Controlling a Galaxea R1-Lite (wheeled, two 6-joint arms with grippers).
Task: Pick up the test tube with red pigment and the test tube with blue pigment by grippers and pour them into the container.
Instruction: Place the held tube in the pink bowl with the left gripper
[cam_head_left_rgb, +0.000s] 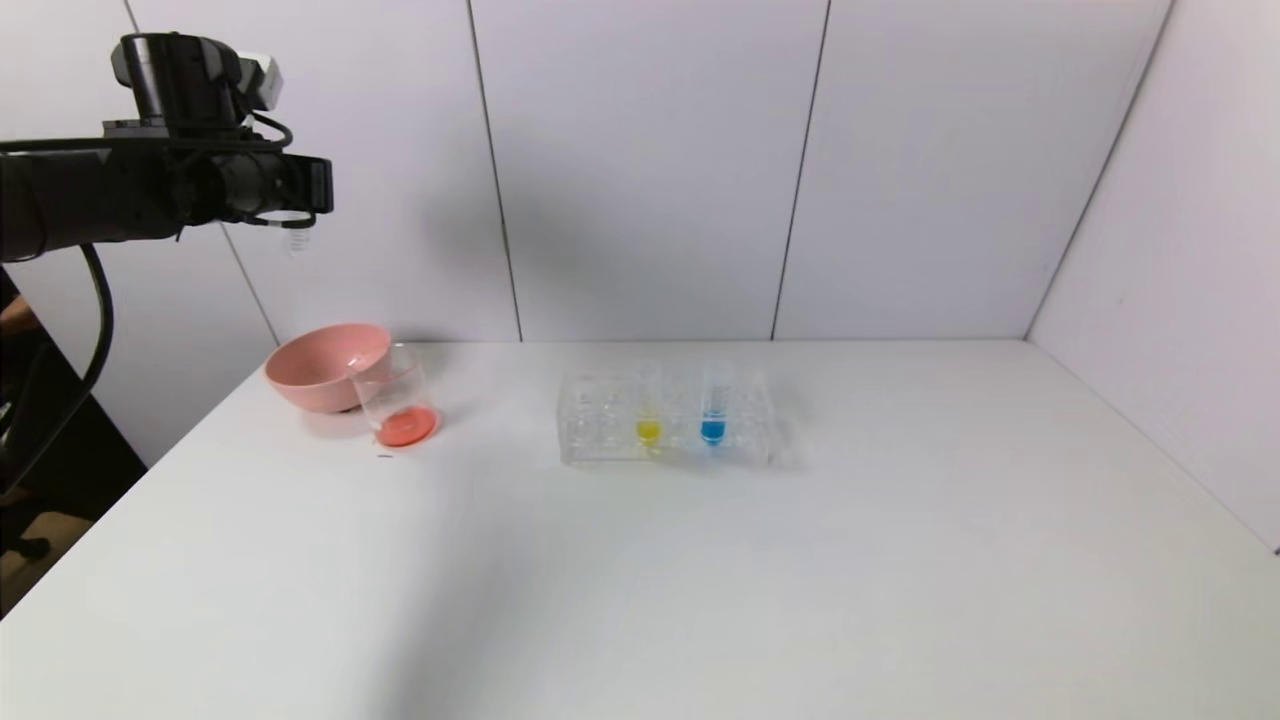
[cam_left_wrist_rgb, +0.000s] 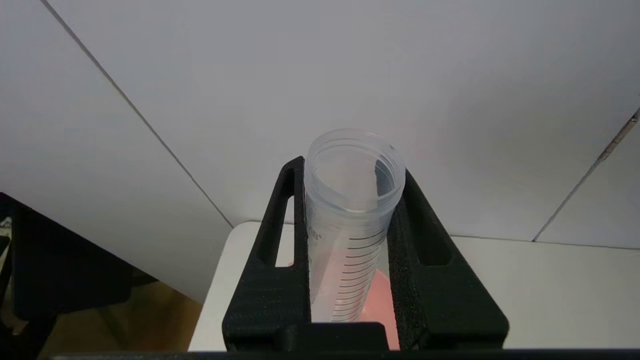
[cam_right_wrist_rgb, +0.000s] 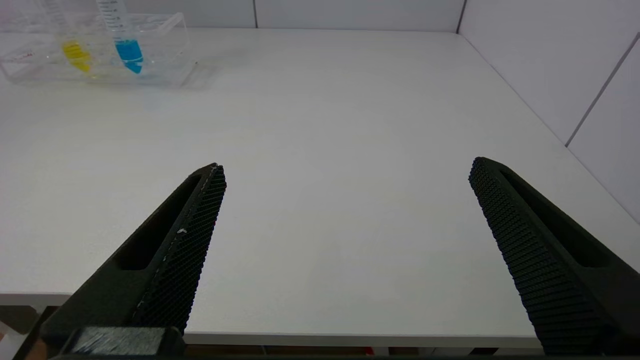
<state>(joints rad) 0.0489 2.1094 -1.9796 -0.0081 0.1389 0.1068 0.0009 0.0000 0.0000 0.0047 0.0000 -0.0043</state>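
Bright even light; soft shadows; slight blur.

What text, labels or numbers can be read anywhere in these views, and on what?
Nothing can be read in full.
Tube held in the left gripper: black graduation lines and a small mark beside them, too small to read.
Blue tube in the rack: graduation marks, figures illegible.
Rack, near the yellow tube: a faint red mark, unreadable.
Beaker, pink bowl, table: none.

Three test tubes: one emptied tube (cam_left_wrist_rgb: 350, 220), one yellow tube (cam_head_left_rgb: 648, 412), one blue tube (cam_head_left_rgb: 713, 410). One tube rack (cam_head_left_rgb: 600, 425), one glass beaker (cam_head_left_rgb: 396, 402), one pink bowl (cam_head_left_rgb: 322, 366).
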